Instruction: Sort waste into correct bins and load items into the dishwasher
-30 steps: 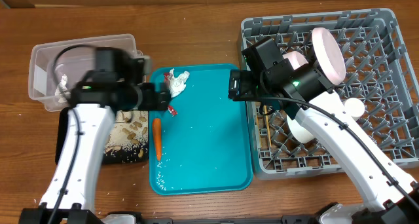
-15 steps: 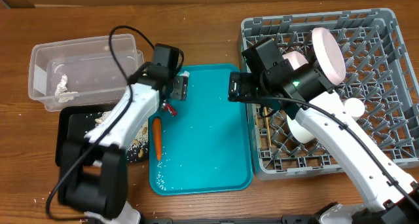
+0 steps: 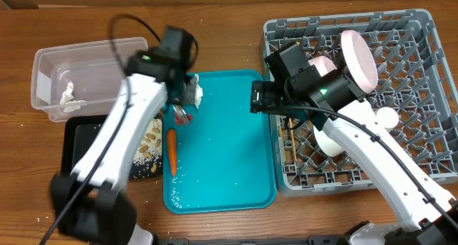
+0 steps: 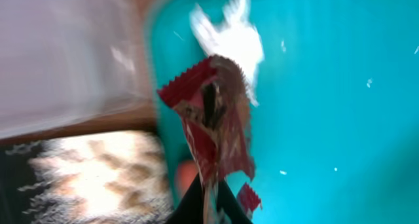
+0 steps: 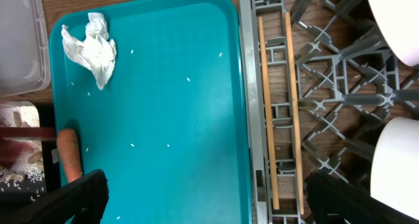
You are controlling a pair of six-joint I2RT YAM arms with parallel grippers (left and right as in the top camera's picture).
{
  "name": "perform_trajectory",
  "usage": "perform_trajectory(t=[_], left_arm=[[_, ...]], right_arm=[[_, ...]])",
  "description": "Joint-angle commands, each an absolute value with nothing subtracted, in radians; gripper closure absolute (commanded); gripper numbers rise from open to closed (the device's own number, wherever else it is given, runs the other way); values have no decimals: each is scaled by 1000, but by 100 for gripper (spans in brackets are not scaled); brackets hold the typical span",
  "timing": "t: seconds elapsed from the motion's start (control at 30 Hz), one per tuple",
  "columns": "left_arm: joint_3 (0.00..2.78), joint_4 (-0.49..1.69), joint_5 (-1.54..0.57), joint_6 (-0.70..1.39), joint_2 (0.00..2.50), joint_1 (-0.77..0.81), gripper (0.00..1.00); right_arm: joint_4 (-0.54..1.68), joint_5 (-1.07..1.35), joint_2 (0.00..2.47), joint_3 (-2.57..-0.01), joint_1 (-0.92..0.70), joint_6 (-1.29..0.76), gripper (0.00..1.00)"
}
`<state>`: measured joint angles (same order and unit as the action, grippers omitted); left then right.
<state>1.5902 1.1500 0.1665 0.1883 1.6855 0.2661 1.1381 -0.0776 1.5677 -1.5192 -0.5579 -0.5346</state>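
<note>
Two grippers in view, in differing states. At left gripper (image 4: 209,201): clamped together on red-and-brown wrapper (image 4: 215,122), pinched at its lower end and held over left edge of teal tray (image 3: 229,166). Just beyond fingertips: crumpled white tissue (image 4: 236,40), lying on tray. Close beside fingertips, toward arm base: orange carrot (image 3: 172,150), on tray. Off to gripper's left: clear plastic bin (image 3: 86,73); nearer arm base, black bin (image 3: 79,141) with food scraps. Blurred in both views, so fine detail unreadable.

At right gripper (image 5: 209,198): fingers (image 5: 72,198) spread wide apart, hovering over tray's right edge beside grey dish rack (image 3: 401,30). Between fingers in wrist view, nearer right one: two chopsticks (image 5: 265,112) lying parallel in rack. Farther right of gripper: pink plate (image 3: 358,59) standing on edge and white cup (image 5: 399,158)
</note>
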Motion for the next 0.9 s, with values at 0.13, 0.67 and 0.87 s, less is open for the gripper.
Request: perform_trajectory(t=[0.13, 0.67, 0.87], left_arm=[[1678, 1193, 369, 234, 1624, 69, 96], [1827, 1268, 59, 239, 1716, -55, 31], [1787, 1192, 58, 190, 1752, 171, 28]], right_arm=[[1134, -72, 1550, -1542, -561, -523, 0], [1135, -72, 1550, -1542, -561, -523, 0], [1135, -72, 1550, -1542, -561, -523, 0]])
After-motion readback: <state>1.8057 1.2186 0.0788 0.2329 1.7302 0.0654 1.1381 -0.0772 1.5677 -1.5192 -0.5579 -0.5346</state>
